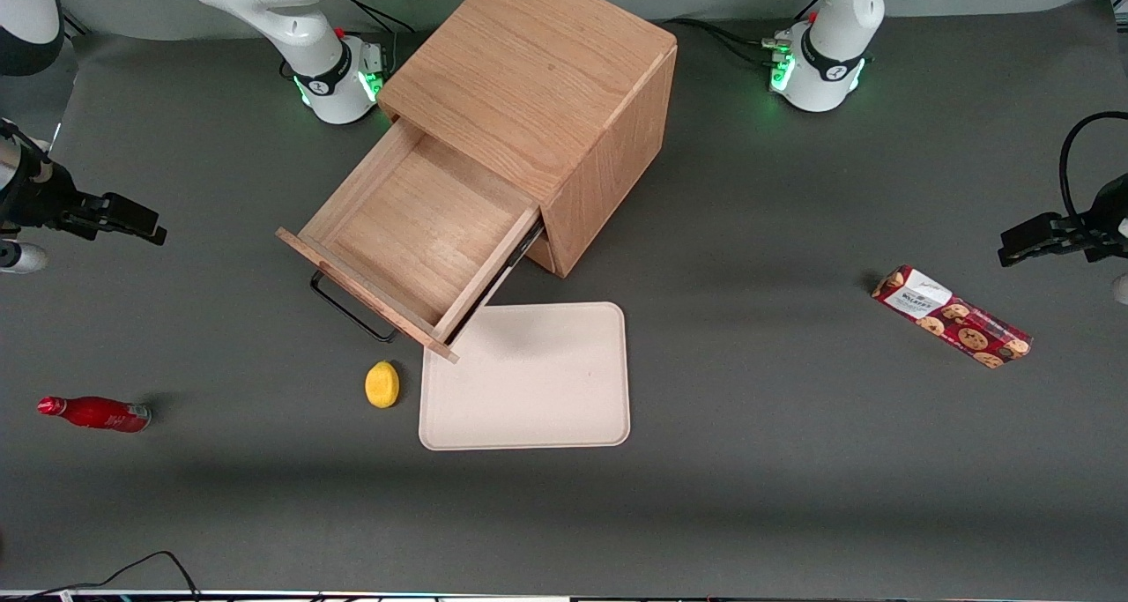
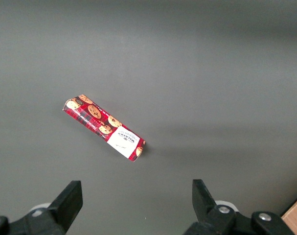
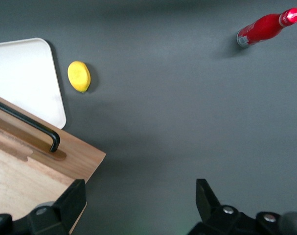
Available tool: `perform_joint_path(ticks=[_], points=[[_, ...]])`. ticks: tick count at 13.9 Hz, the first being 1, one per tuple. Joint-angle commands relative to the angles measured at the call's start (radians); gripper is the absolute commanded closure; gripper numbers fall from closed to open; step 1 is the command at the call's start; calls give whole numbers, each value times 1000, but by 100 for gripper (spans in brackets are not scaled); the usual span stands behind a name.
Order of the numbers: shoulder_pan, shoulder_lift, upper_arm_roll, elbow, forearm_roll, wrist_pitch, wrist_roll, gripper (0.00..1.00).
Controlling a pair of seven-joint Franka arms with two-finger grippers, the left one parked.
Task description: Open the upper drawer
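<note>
The wooden cabinet (image 1: 538, 82) stands in the middle of the table. Its upper drawer (image 1: 414, 232) is pulled far out, and its shallow wooden tray is empty. The thin black bar handle (image 1: 348, 307) sits on the drawer's front panel. The lower drawer is hidden under it. My gripper (image 1: 145, 223) is open and empty, above the table toward the working arm's end and well apart from the handle. In the right wrist view the gripper (image 3: 138, 198) hovers over bare table beside the drawer's front corner (image 3: 84, 159) and the handle (image 3: 26, 122).
A beige tray (image 1: 529, 382) lies in front of the open drawer, with a small yellow object (image 1: 382, 383) beside it. A red bottle (image 1: 95, 413) lies toward the working arm's end. A cookie box (image 1: 952, 315) lies toward the parked arm's end.
</note>
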State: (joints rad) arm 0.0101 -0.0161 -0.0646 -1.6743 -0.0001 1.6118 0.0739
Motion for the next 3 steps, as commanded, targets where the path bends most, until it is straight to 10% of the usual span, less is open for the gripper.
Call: perform_joint_path(ticks=[1, 3], points=[[1, 10, -6, 28, -23, 2, 20, 0], [-1, 10, -7, 30, -21, 0, 26, 0]])
